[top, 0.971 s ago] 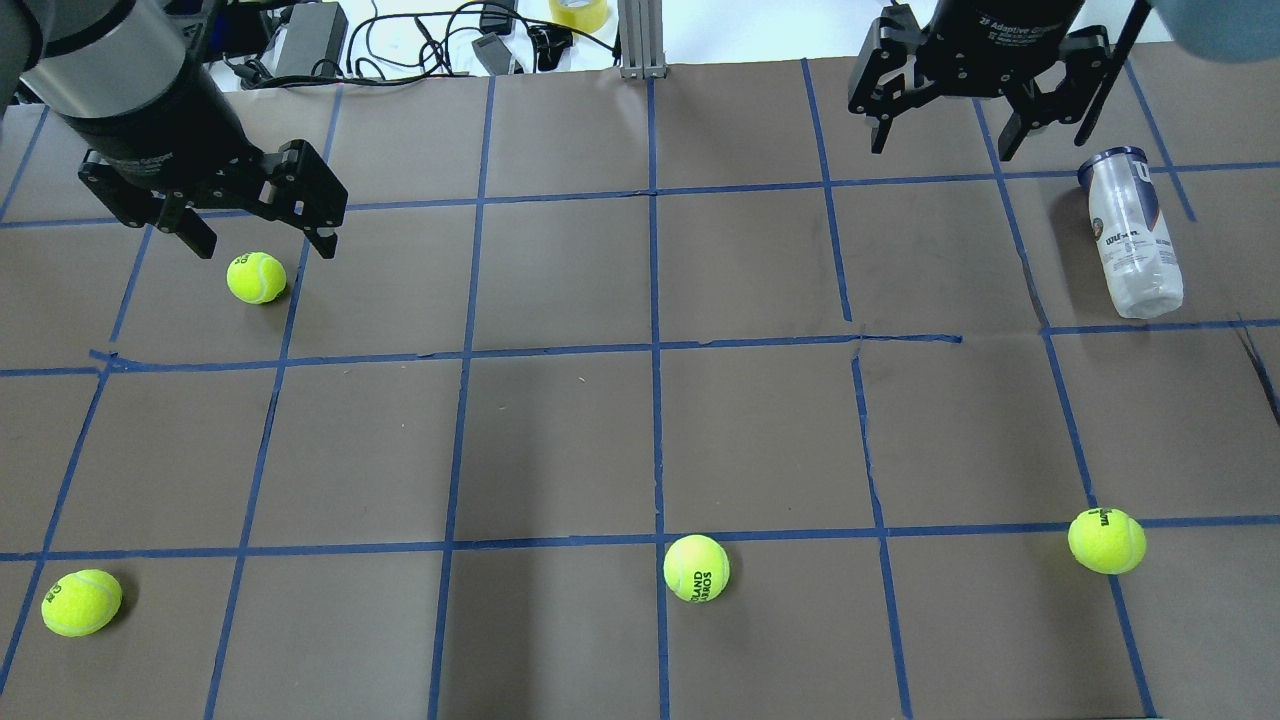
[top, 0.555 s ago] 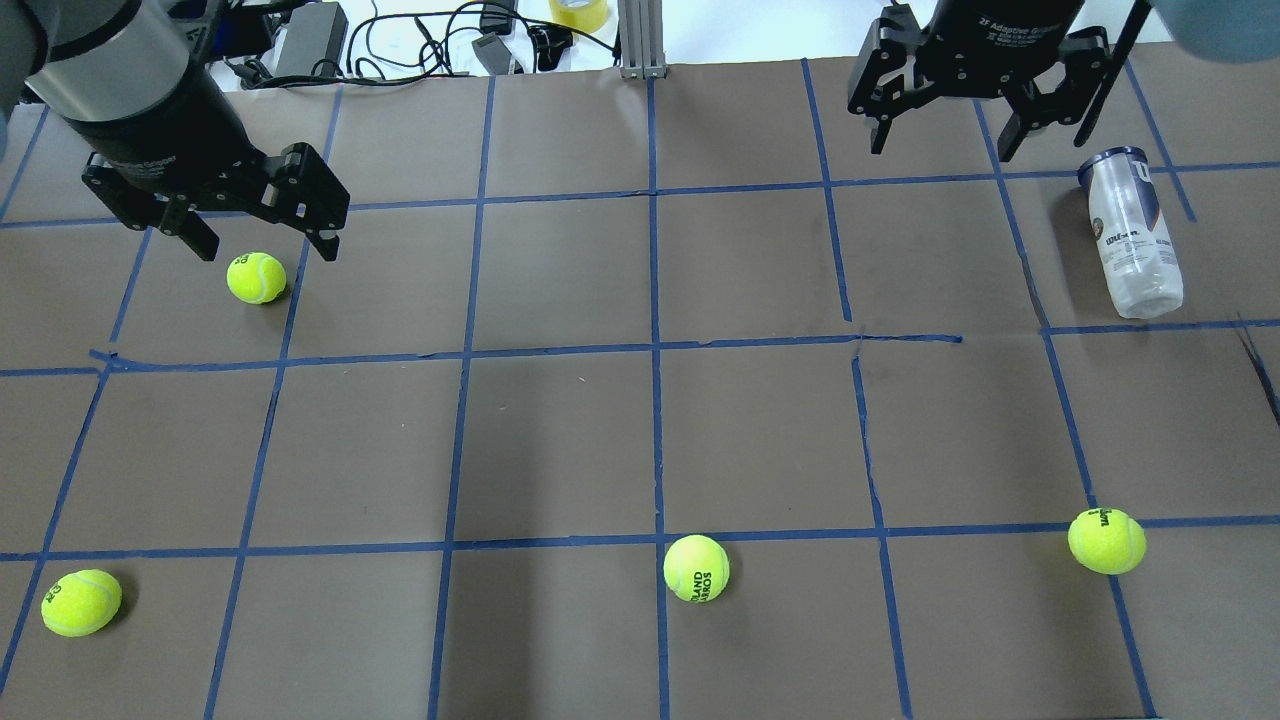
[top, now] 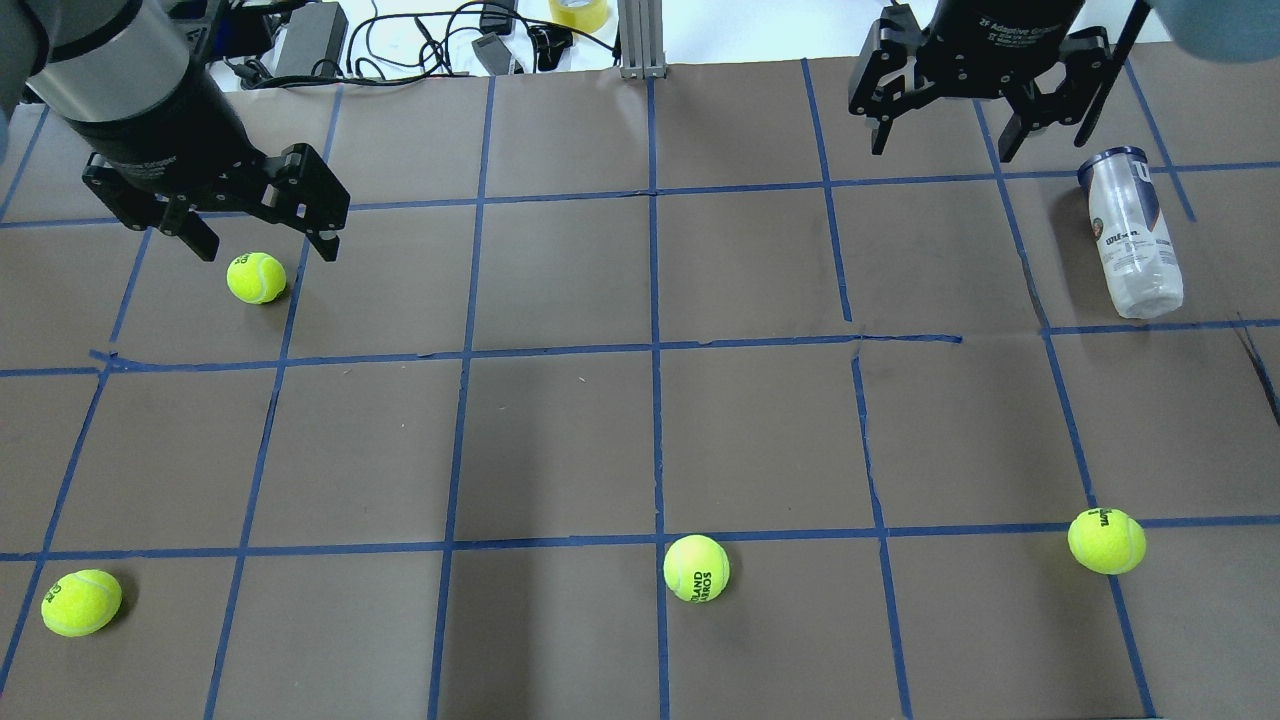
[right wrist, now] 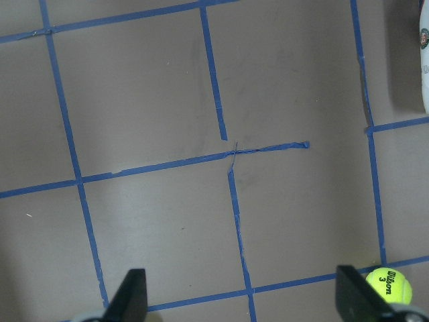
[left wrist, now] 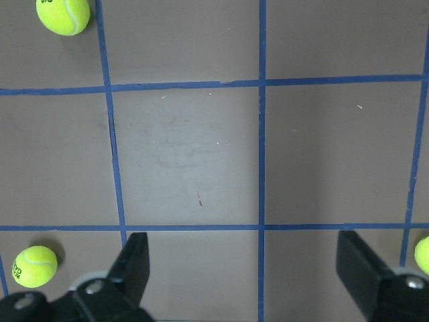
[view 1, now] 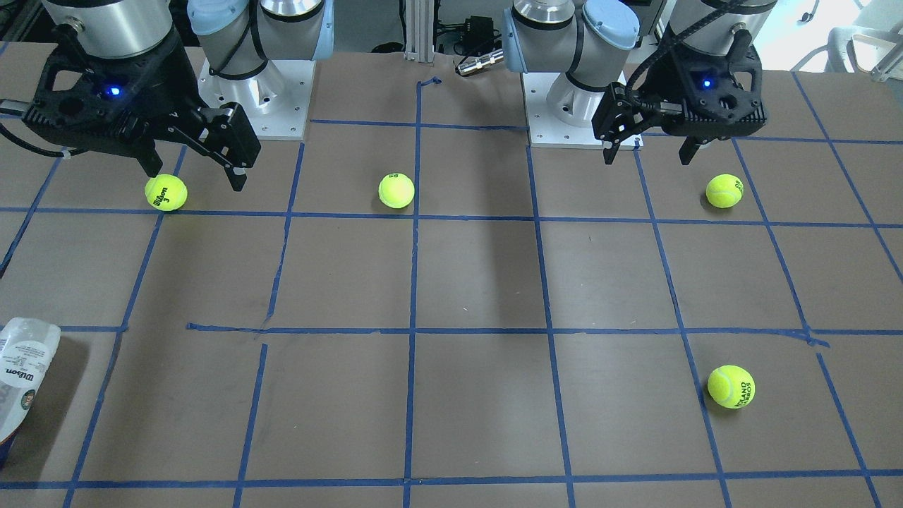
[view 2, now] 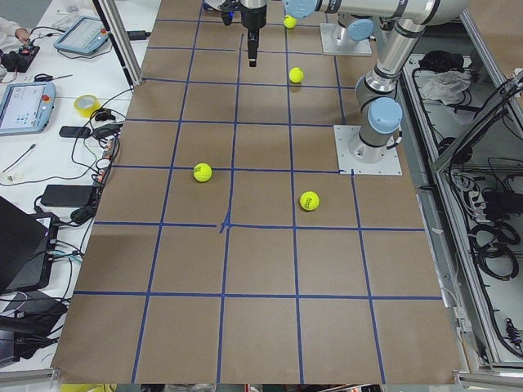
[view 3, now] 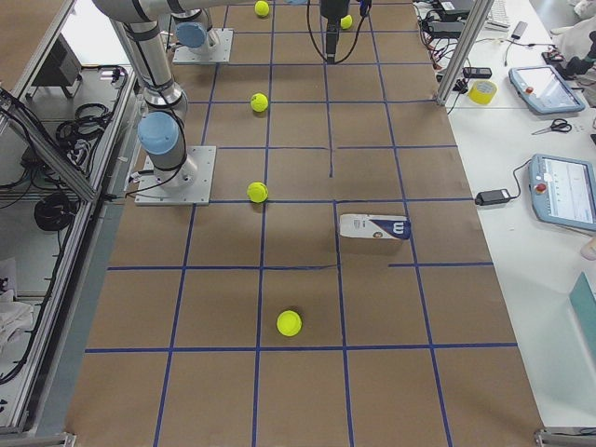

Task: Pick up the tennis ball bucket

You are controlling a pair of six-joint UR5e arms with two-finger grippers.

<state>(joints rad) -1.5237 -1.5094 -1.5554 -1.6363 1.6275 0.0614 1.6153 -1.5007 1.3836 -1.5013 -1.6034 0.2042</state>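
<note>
The tennis ball bucket [top: 1130, 235] is a clear Wilson can with a white-and-navy label. It lies on its side at the far right of the brown table, navy rim pointing away. It also shows in the front view [view 1: 21, 374], the exterior right view [view 3: 374, 227] and at the right wrist view's edge [right wrist: 425, 60]. My right gripper [top: 943, 148] [view 1: 195, 178] [right wrist: 241, 282] hangs open and empty, high above the table and well short of the can. My left gripper [top: 268, 250] [view 1: 646, 159] [left wrist: 242, 249] is open and empty on the other side.
Several loose yellow tennis balls lie on the taped grid, among them one [top: 1106, 540] on the right, one [top: 696, 568] in the middle and one [top: 256, 277] on the left. Cables and boxes [top: 420, 35] lie past the far edge.
The left gripper has stayed still. The right gripper, the can and the balls have not moved.
</note>
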